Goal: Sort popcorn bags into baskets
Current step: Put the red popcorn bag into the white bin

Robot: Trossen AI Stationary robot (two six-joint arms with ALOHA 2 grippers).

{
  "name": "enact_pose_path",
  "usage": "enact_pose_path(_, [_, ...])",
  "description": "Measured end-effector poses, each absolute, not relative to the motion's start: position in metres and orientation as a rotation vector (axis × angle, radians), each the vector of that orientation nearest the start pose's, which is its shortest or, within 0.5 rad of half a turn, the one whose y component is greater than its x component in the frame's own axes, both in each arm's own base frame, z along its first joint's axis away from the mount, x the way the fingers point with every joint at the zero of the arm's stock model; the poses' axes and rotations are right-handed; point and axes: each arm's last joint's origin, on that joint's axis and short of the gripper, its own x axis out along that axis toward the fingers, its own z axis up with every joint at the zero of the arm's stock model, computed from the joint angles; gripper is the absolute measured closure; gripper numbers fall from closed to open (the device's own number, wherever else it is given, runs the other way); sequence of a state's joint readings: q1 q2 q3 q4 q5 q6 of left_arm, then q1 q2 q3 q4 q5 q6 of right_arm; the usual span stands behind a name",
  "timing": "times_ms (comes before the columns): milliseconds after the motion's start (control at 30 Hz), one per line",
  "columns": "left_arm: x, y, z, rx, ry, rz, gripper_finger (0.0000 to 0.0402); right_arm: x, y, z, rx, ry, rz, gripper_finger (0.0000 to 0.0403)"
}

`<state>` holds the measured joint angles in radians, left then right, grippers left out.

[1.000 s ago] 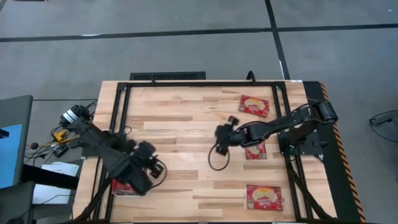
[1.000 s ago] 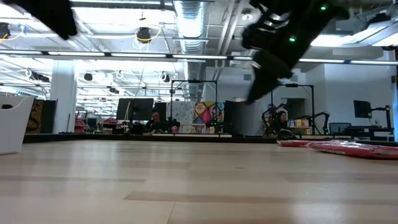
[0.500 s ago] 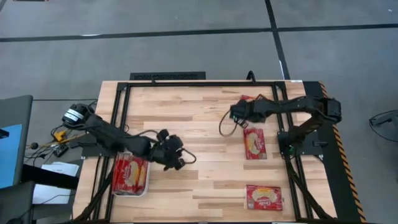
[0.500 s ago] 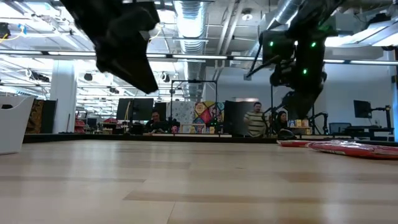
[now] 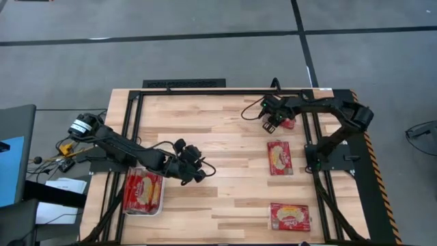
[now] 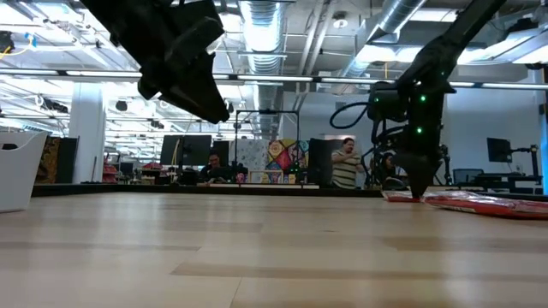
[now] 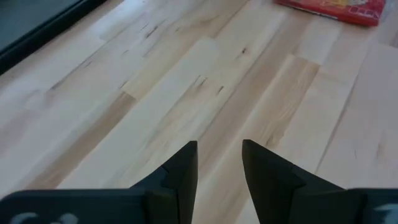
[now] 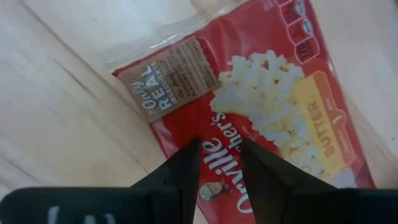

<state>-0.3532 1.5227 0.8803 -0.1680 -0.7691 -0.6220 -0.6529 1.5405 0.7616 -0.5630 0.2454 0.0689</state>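
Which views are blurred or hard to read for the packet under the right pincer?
Right wrist view: packet sharp, lettering legible; the pincer's own fingers are dark, soft silhouettes. Low view: the right pincer shows backlit against bright ceiling lights, the packets only an edge-on red sliver. High view: evenly lit, but that packet is mostly hidden by the arm.

We see red popcorn bags (image 5: 280,158), each with a pale yellow picture and white lettering, on a light, striped wood table (image 5: 218,137). One bag (image 8: 261,118) shows a brown label and a yellow "BUTTER" band. The tray (image 5: 158,208) is white; the arms (image 5: 130,152) and table frame (image 5: 184,84) are black.
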Motion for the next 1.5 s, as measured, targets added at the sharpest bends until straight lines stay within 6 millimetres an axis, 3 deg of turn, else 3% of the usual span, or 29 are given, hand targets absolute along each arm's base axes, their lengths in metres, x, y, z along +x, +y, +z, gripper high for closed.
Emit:
enact_pose_path(233, [0.288,-0.088,0.204,-0.172,0.523,0.584,0.0286,0.203,-0.159,0.127,0.342,1.375,-0.770,0.0276])
enact_pose_path(367, [0.289,-0.087,0.203,-0.184,0.494,0.630,0.0286,0.214,-0.157,0.125,0.509,1.252,-0.829,0.0306])
enact_pose_path(433, [0.290,-0.087,0.200,-0.177,0.503,0.636,0.0286,0.222,-0.150,0.130,0.623,1.148,-0.798,0.0320])
enact_pose_path(567, [0.294,-0.087,0.190,-0.171,0.524,0.650,0.0286,0.238,-0.129,0.155,0.783,0.963,-0.568,0.0332])
enact_pose_path(700, [0.298,-0.088,0.181,-0.178,0.529,0.652,0.0286,0.243,-0.120,0.191,0.684,0.777,-0.465,0.0330])
enact_pose_path(867, [0.302,-0.090,0.176,-0.198,0.516,0.652,0.0286,0.225,-0.116,0.203,0.500,0.849,-0.593,0.0323])
enact_pose_path(967, [0.303,-0.090,0.176,-0.209,0.500,0.660,0.0286,0.217,-0.109,0.197,0.570,0.923,-0.611,0.0319])
enact_pose_path(1033, [0.304,-0.090,0.178,-0.202,0.482,0.659,0.0286,0.221,-0.098,0.191,0.604,0.919,-0.571,0.0316])
enact_pose_path(1200, [0.305,-0.090,0.179,-0.200,0.471,0.652,0.0286,0.220,-0.074,0.172,0.597,0.960,-0.529,0.0276])
enact_pose_path(1500, [0.305,-0.091,0.179,-0.197,0.474,0.647,0.0286,0.214,-0.055,0.145,0.800,0.911,-0.427,0.0116])
